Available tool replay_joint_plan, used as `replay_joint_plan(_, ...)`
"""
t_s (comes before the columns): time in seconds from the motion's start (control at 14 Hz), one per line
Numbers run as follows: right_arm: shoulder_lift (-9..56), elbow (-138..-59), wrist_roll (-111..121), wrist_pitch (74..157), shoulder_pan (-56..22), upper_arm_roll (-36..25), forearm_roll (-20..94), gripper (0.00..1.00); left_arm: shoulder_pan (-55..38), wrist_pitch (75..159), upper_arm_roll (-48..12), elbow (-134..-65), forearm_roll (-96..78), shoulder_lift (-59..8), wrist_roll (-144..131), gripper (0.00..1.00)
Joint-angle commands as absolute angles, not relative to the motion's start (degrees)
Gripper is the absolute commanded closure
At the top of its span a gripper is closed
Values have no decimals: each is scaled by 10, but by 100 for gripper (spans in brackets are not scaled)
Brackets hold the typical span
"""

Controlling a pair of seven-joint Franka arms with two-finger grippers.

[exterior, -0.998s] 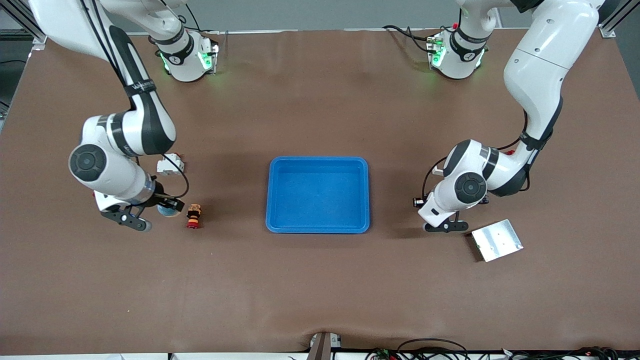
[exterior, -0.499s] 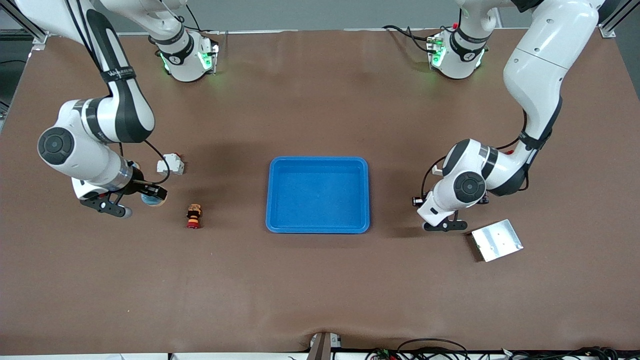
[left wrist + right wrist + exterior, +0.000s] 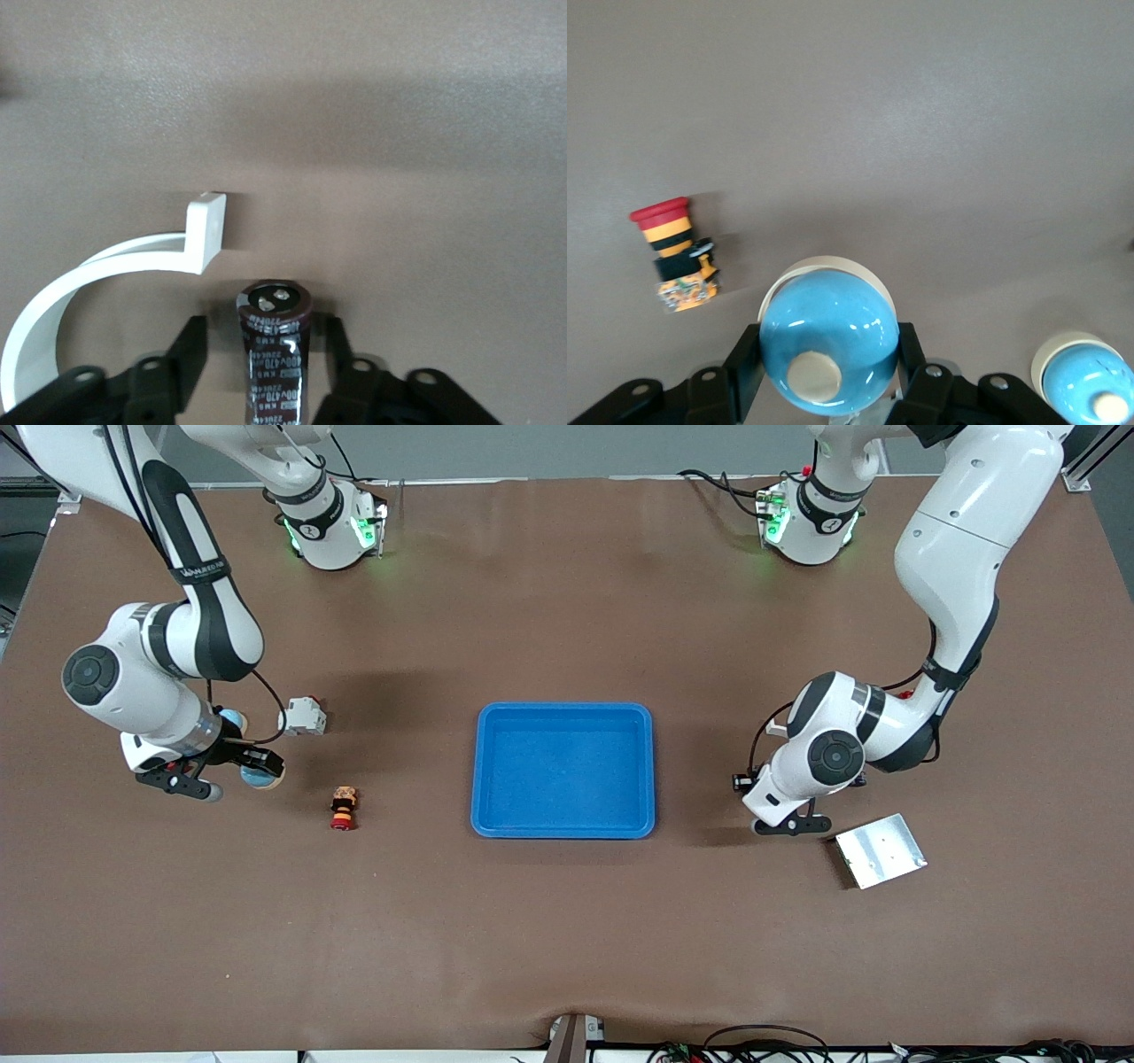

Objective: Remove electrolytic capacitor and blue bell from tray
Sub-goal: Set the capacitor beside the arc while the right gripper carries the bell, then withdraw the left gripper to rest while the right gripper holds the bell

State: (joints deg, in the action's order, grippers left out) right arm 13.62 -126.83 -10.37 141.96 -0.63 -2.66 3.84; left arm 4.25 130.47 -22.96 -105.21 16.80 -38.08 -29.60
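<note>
My right gripper point(image 3: 828, 343) is shut on a blue bell point(image 3: 824, 336) with a cream button and base, its fingers pressing both sides of the dome. In the front view the held bell point(image 3: 262, 776) hangs over the table at the right arm's end. A dark brown capacitor point(image 3: 275, 341) lies between the fingers of my left gripper point(image 3: 263, 329), which is open with a gap on each side. In the front view the left gripper point(image 3: 791, 825) is low over the table beside the blue tray point(image 3: 564, 828); the capacitor is hidden there.
A second blue bell point(image 3: 232, 718) and a white block point(image 3: 302, 715) lie beside the right arm. A red emergency-stop button point(image 3: 344, 808) sits nearer the tray. A metal plate point(image 3: 880, 850) lies by the left gripper. A white curved bracket point(image 3: 115, 266) lies beside the capacitor.
The right arm has carried the bell away from the red button, toward the right arm's end of the table. The left arm has stayed in place.
</note>
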Motion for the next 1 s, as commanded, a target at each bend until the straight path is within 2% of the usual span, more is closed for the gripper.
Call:
replay_joint_plan(0.0, 129, -1295, -85, 1454, 10, -16, 52, 100, 53, 1313, -239, -1066, 179, -370, -306, 0)
replay_joint_plan(0.43, 154, -1305, -70, 1490, 20, -15, 52, 100, 54, 1303, -250, -1058, 175, -367, -330, 0)
replay_joint_plan(0.93, 198, -1304, -35, 1532, 48, -13, 54, 100, 82, 1258, -273, -1056, 173, -309, -327, 0)
